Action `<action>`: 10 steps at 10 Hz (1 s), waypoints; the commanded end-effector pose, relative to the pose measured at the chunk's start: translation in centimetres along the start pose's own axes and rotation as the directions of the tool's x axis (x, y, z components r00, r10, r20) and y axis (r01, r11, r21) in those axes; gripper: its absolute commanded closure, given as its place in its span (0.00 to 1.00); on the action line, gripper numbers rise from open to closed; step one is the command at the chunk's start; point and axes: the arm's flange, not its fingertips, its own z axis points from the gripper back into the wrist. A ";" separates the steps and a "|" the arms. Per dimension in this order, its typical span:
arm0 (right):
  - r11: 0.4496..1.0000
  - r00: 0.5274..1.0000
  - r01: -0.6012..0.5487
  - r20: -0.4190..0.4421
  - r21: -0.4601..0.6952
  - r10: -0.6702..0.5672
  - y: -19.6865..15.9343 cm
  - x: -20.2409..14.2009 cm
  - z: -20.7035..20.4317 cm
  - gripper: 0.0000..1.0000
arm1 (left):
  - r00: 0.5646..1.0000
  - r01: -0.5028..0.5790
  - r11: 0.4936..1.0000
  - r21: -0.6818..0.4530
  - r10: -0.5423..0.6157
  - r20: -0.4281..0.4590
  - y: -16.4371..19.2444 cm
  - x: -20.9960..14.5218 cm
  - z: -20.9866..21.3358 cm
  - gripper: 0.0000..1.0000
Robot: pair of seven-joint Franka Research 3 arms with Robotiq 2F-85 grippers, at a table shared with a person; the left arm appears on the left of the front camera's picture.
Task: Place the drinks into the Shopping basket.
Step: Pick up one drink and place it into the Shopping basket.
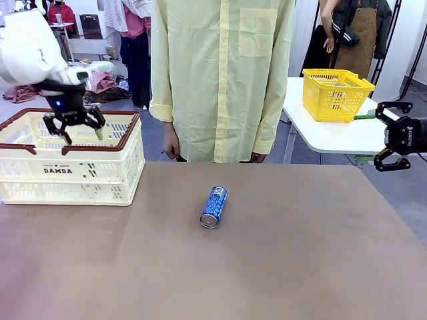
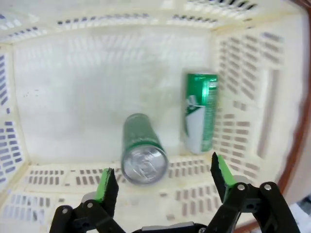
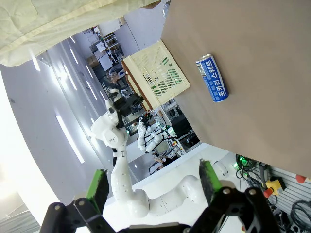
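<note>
My left gripper (image 1: 73, 127) (image 2: 164, 174) hangs spread wide and empty just above the Shopping basket (image 1: 67, 181) (image 2: 243, 73). Below it, two green cans lie on the basket floor: one end-on (image 2: 143, 150), one beside the wall (image 2: 200, 111). That drop looks done. My right gripper (image 1: 379, 138) (image 3: 153, 174) is also spread and empty, well off to the table's side. The blue can (image 1: 213, 207) (image 3: 212, 77) lies on its side mid-table; next I'd judge it needs a reach and a pinch across its body.
</note>
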 end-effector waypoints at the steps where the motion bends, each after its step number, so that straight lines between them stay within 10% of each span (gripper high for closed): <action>1: 1.000 1.000 -0.004 -0.010 -0.008 0.004 0.3 -0.1 0.2 0.00 | 0.994 0.044 0.988 -0.146 -0.029 0.103 0.0 -4.1 6.2 0.00; 3: 1.000 1.000 -0.004 -0.010 -0.008 0.004 0.3 -0.1 0.2 0.00 | 0.986 0.160 0.927 -0.339 -0.133 0.102 -0.4 -8.3 12.5 0.00; 5: 1.000 1.000 -0.004 -0.010 -0.008 0.004 0.3 -0.1 0.2 0.00 | 0.892 0.431 0.686 -0.587 -0.423 0.161 -0.2 -13.5 17.4 0.00; 10: 1.000 1.000 -0.004 -0.010 -0.008 0.004 0.3 -0.1 0.2 0.00 | 0.856 0.439 0.225 -0.870 -0.400 0.328 13.5 -18.7 15.0 0.00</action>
